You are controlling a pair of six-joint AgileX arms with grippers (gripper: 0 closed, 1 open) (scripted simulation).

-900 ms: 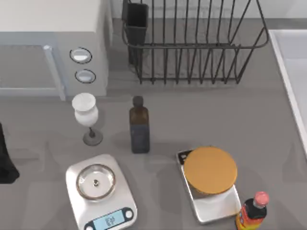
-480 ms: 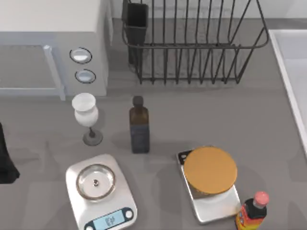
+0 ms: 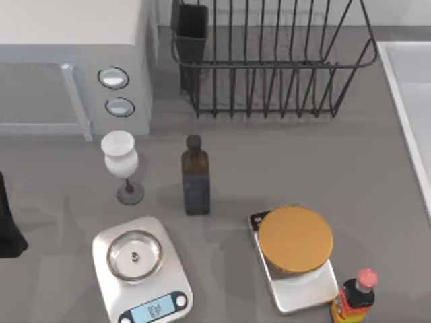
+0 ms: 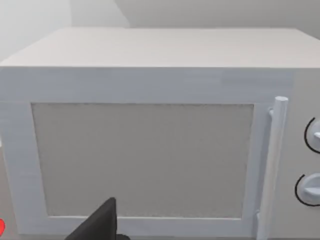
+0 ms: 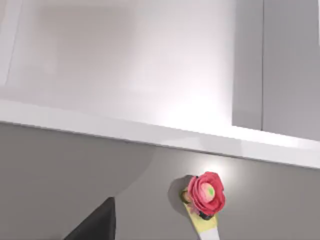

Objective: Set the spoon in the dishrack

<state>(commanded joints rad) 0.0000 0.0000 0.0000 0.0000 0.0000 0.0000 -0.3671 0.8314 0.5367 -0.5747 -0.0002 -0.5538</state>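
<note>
One dark left arm (image 3: 8, 222) (table's left edge), well apart from dishrack (image 3: 269, 64).

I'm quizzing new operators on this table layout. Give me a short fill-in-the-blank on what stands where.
1. The dishrack stands to the ____ of the microwave in the top view.
2. The white glass stands ____.
3. The brown bottle stands between the glass and the ____-lidded jar.

Missing words: right; upright; orange

Overhead table view; left wrist close, facing microwave (image 4: 150, 145).
</note>
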